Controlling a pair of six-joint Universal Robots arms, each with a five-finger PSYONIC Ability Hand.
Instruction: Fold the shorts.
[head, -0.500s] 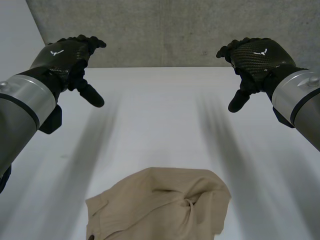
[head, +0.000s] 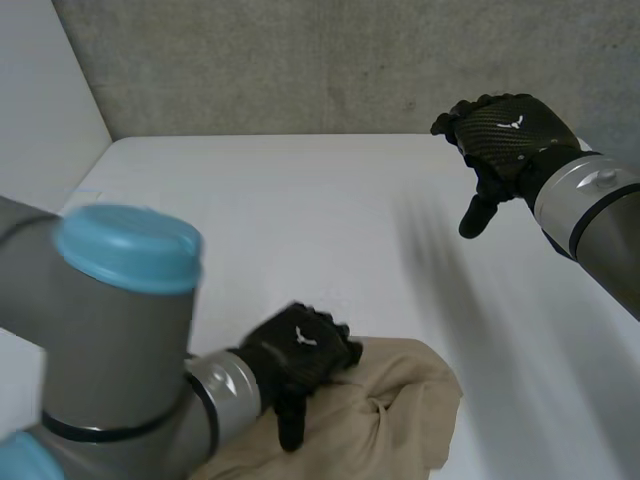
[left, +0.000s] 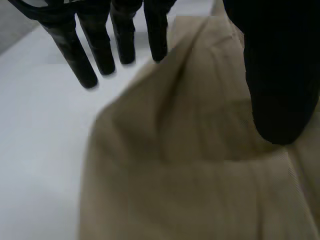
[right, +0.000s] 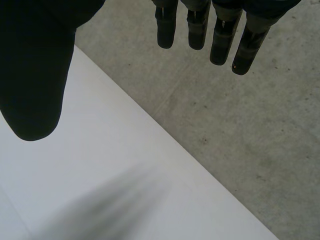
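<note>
Crumpled tan shorts (head: 380, 420) lie at the near edge of the white table (head: 300, 220). My left hand (head: 300, 355) has come down over their far left edge, fingers straight and spread. In the left wrist view its fingers (left: 100, 50) hang just above the cloth's edge and its thumb (left: 275, 75) hovers over the shorts (left: 190, 165); nothing is pinched. My right hand (head: 510, 135) is held high over the far right of the table, open and empty, with fingers (right: 220, 35) straight in the right wrist view.
A grey concrete wall (head: 330, 60) stands behind the table's far edge. My left arm's elbow joint with its light-blue cap (head: 125, 250) rises at the near left, hiding part of the table and the shorts.
My left arm has swung down from the far left to the shorts, its hand now over the cloth's far left edge. The right hand has barely moved.
</note>
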